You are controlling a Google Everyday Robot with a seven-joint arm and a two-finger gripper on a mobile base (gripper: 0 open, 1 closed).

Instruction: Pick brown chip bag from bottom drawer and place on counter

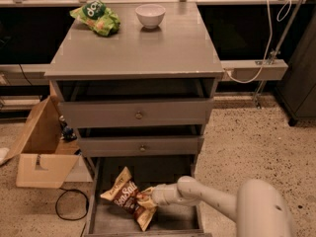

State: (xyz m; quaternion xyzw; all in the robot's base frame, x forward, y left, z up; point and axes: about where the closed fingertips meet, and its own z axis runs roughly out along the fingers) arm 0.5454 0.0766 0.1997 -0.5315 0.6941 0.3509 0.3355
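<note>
The brown chip bag with white "Sea Salt" lettering lies tilted in the open bottom drawer, its top corner raised toward the back left. My gripper reaches in from the right on the white arm and is shut on the bag's right edge, where the foil is bunched. The fingertips are partly hidden by the crinkled bag. The grey counter is the cabinet top above.
A green chip bag and a white bowl sit at the counter's back. Two upper drawers with knobs overhang the bottom drawer. An open cardboard box and a black cable lie on the floor to the left.
</note>
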